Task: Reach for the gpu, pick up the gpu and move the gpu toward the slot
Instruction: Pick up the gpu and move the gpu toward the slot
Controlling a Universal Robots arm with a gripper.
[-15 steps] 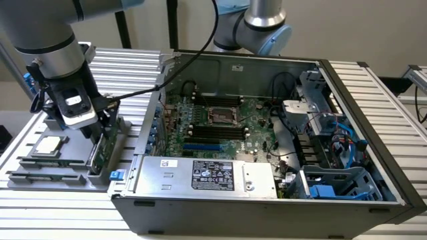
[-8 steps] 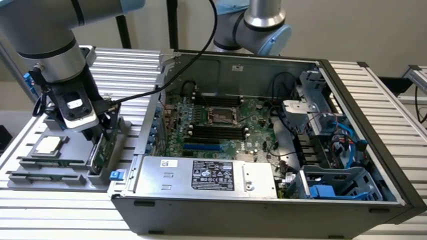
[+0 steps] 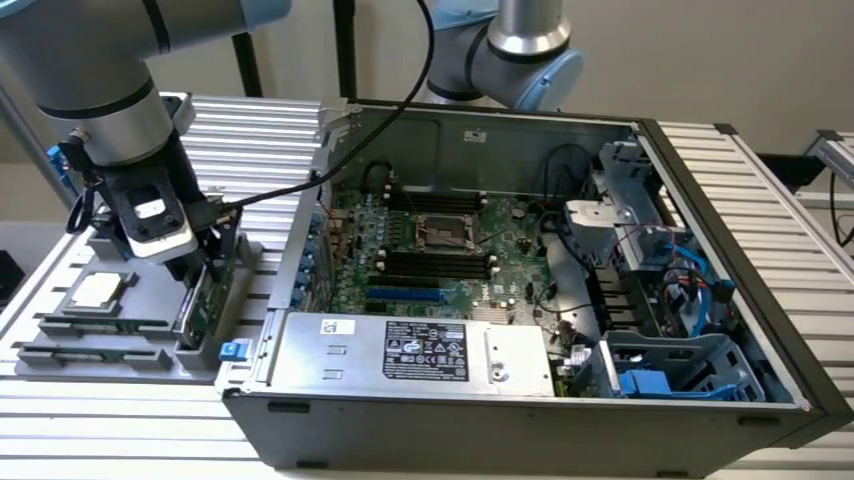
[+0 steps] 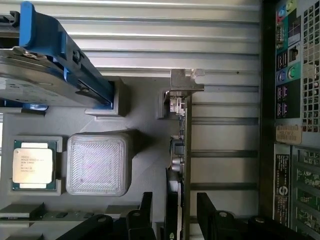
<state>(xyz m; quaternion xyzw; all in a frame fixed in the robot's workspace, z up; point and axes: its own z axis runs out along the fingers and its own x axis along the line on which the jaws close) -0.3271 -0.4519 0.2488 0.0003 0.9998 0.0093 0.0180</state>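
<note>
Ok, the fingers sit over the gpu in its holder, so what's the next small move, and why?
Probably close the gripper on the gpu. In the wrist view the open fingers stand either side of the edge-on card, a gap showing on each side, so nothing is gripped yet. The card stands in the grey holder beside the computer case, not lifted.

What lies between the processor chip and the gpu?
A pale square block stands between the processor chip and the gpu; the wrist view shows it.

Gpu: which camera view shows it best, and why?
Wrist view: the gpu runs edge-on, bracket visible, between the open gripper fingers. Exterior view shows the gpu as a green strip below the gripper.
</note>
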